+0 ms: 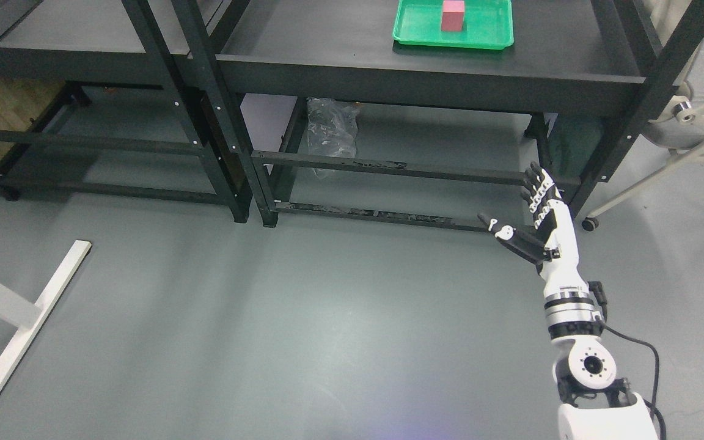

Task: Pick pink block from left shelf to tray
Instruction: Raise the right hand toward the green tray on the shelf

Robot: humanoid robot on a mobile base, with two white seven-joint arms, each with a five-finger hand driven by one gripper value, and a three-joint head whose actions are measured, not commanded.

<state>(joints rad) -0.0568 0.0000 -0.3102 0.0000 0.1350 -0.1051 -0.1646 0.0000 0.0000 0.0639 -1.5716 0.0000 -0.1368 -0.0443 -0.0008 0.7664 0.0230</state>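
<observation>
A pink block (453,15) stands upright inside a green tray (410,32) on the top board of the right-hand black shelf (340,61). My right hand (532,214) hangs low in front of that shelf's right leg, well below the tray. Its fingers are stretched straight and the thumb sticks out to the left; it holds nothing. The left shelf's top board (52,30) shows no block in the part I can see. My left arm is out of the picture.
A crumpled clear plastic bag (330,131) lies on the floor under the right shelf. An office chair (700,131) on castors stands at the far right. A white table foot (28,318) crosses the grey floor at the lower left.
</observation>
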